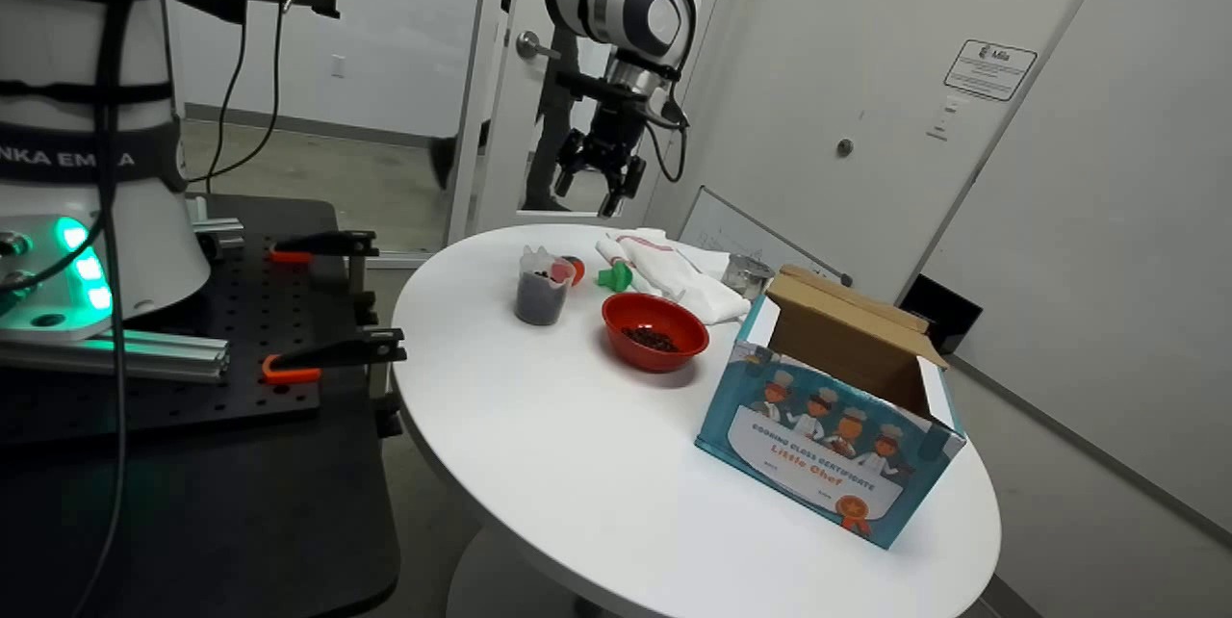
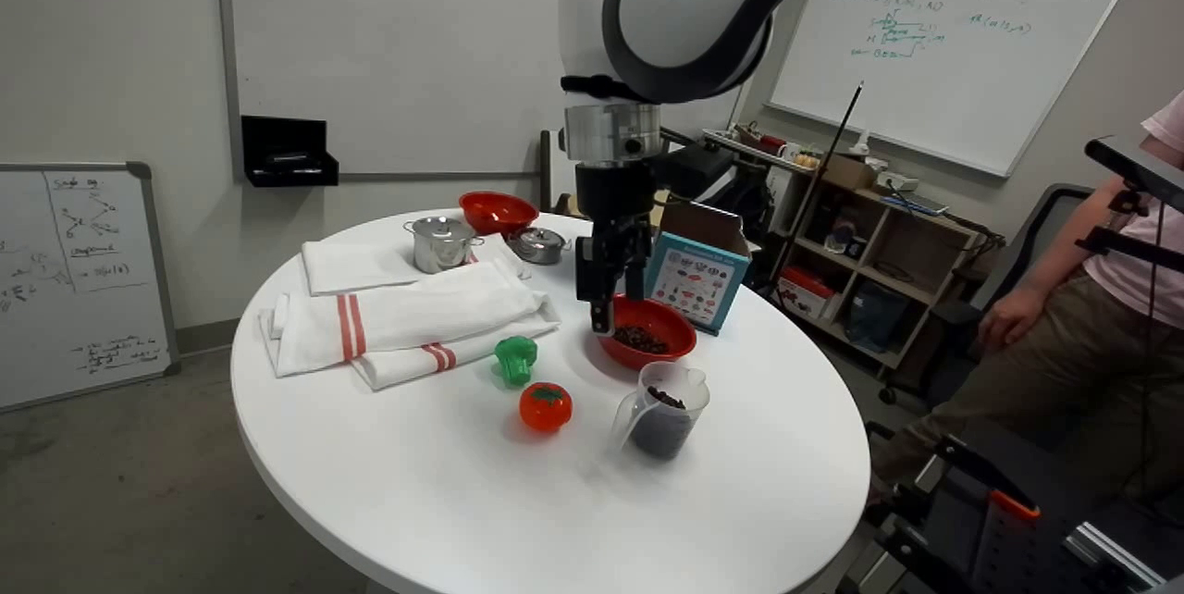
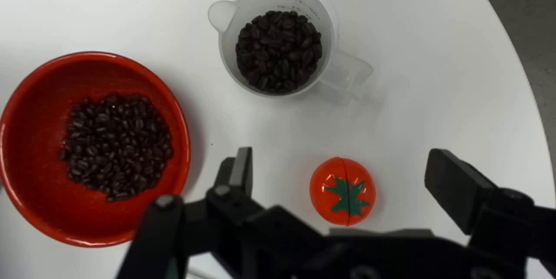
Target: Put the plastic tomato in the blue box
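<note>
The plastic tomato (image 3: 342,192) is red with a green painted leaf and lies on the white table. It shows whole in an exterior view (image 2: 546,407) and is partly hidden behind the measuring cup in an exterior view (image 1: 577,269). The blue box (image 1: 818,445) stands with its top open and brown flaps up; it also shows in an exterior view (image 2: 698,275), partly behind my gripper. My gripper (image 3: 343,170) is open and empty, above the table with the tomato between its fingers in the wrist view. It hangs in the air in both exterior views (image 1: 585,196) (image 2: 618,305).
A clear measuring cup (image 3: 278,53) and a red bowl (image 3: 93,222), both with dark beans, stand near the tomato. A green toy broccoli (image 2: 515,360), white towels (image 2: 416,316), a metal pot (image 2: 442,245), a lidded pan (image 2: 539,245) and another red bowl (image 2: 499,213) are also on the table.
</note>
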{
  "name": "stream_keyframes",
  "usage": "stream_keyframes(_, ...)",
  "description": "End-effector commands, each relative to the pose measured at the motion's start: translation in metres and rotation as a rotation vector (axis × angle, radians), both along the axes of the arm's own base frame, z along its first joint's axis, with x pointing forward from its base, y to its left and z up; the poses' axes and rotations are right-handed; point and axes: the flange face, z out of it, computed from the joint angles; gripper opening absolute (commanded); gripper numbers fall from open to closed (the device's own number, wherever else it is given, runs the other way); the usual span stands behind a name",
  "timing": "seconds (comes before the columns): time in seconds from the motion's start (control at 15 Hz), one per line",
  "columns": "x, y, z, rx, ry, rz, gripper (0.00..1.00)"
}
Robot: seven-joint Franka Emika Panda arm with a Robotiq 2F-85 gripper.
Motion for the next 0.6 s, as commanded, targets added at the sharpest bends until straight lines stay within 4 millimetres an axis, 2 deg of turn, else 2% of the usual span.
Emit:
stream_keyframes(0.0,0.001,0.006,-0.006,0.005,0.023,0.004,1.0)
stream_keyframes(0.33,-0.009,0.02,-0.021,0.033,0.097,0.024,1.0)
stream_keyframes(0.53,-0.007,0.024,-0.034,0.018,0.1,0.018,1.0)
